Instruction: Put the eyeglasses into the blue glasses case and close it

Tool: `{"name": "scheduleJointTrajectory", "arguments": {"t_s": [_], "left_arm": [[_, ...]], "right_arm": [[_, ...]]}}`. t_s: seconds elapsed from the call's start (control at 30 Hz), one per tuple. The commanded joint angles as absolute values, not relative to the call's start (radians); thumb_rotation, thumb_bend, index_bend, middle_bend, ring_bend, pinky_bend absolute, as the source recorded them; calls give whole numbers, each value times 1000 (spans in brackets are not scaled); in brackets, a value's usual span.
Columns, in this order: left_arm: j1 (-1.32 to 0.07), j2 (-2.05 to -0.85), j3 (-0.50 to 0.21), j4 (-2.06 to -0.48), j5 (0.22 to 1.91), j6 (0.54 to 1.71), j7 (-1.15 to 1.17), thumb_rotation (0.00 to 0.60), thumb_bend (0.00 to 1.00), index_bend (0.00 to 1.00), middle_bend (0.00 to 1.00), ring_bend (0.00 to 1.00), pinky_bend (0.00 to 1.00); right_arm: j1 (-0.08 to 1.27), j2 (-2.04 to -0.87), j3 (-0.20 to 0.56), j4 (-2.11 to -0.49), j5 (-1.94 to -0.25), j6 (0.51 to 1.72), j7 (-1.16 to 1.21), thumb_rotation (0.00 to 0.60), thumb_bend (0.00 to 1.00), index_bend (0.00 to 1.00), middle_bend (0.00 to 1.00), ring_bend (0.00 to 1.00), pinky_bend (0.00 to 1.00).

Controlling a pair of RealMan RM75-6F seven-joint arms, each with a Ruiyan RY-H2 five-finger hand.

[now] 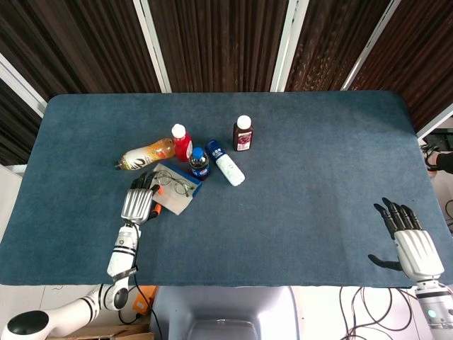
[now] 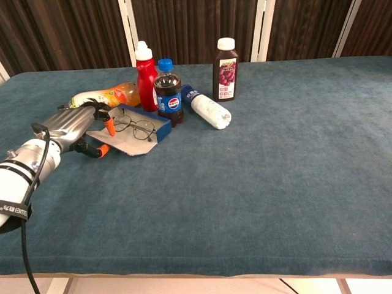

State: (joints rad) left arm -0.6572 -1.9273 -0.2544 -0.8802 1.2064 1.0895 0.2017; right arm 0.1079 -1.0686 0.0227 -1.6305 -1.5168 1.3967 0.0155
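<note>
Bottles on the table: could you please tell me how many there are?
5. Orange drink bottle lying at left; red bottle and cola bottle upright beside it; white bottle lying right of those; dark juice bottle upright behind. None seems hidden.

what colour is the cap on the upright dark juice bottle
White. The cap tops the dark juice bottle, and it shows best in the chest view.

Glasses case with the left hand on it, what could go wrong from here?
1. The glasses lie loose on the open case, which looks tilted under the left hand; they might slide off.
2. The cola bottle and red bottle stand right beside the case; swinging a flap shut could knock them over.
3. A flap closing on glasses that aren't seated could bend the frame.
</note>
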Motion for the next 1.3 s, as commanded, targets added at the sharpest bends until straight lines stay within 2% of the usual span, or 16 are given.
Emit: {"name": "scheduleJointTrajectory", "arguments": {"t_s": [0.03,0.3,0.57,0.9,1.07,1.3], "left_arm": [[-665,-1943,-258,-855,1211,1089,188,600,360,469,101,42,171],[-668,-1971,-249,-802,1230,1096,159,600,429,546,118,44,171],[-640,-1961,-230,-818,1259,1141,130,600,490,586,128,47,171],[-542,-1803,-179,-1041,1309,1242,137,600,493,607,133,47,170],[-521,-1728,-177,-1171,1293,1240,205,600,494,608,134,46,169],[-534,-1699,-200,-1247,1245,1209,302,600,503,624,137,46,170]], "right_arm": [[108,-1068,23,-1630,-1517,1396,17,600,79,0,0,0,0],[108,-1066,22,-1630,-1518,1397,19,600,83,0,0,0,0],[107,-1065,21,-1629,-1521,1398,21,600,79,0,0,0,0],[106,-1065,17,-1631,-1525,1399,16,600,80,0,0,0,0],[108,-1070,13,-1637,-1532,1394,1,600,81,0,0,0,0],[109,-1070,13,-1637,-1532,1395,2,600,82,0,0,0,0]]}}
